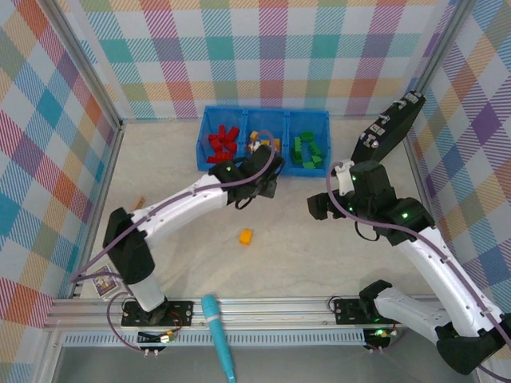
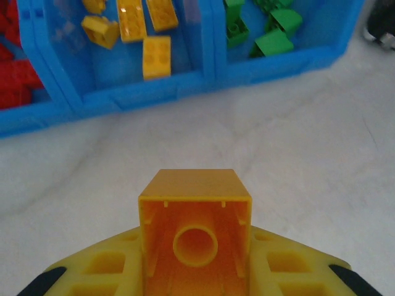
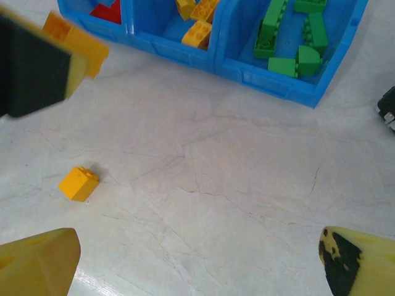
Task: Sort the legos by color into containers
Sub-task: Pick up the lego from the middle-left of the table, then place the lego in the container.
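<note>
The bin (image 1: 263, 110) stands at the middle of the table's (image 1: 319, 255) far edge, with bricks (image 1: 222, 144) in all 3 compartments. Just before its middle compartment, 1 brick (image 2: 195, 191) sits in the left gripper (image 2: 195, 271). A loose brick (image 1: 246, 236) lies nearer the near edge.

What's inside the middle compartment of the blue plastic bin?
Several yellow-orange studded bricks lie loose in the blue plastic bin's middle compartment. Its far end is out of frame, so no full count.

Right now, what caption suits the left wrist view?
Left gripper clamps a yellow-orange plastic brick, facing the bright blue three-compartment plastic bin.
</note>
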Available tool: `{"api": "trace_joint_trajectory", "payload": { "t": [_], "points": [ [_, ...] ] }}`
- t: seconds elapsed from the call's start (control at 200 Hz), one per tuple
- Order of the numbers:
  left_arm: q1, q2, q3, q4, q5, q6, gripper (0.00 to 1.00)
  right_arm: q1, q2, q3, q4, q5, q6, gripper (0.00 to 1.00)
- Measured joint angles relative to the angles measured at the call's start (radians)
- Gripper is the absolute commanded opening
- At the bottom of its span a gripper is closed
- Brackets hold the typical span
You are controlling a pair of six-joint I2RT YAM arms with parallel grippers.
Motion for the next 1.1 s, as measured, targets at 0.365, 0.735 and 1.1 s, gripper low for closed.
{"api": "trace_joint_trajectory", "payload": {
  "t": [0.365, 0.735, 1.1],
  "points": [
    [0.161, 0.364, 0.354, 0.101, -0.027, 0.13, 0.23, 0.0, 0.005, -0.044, 0.007, -0.013, -0.001, 0.99],
    [0.219, 0.694, 0.71, 0.105, -0.045, 0.155, 0.31, 0.0, 0.069, -0.064, 0.063, -0.051, -0.021, 0.99],
    [0.232, 0.74, 0.797, 0.066, -0.051, 0.138, 0.54, 0.0, 0.085, -0.064, 0.082, -0.064, -0.043, 0.99]
  ]
}}
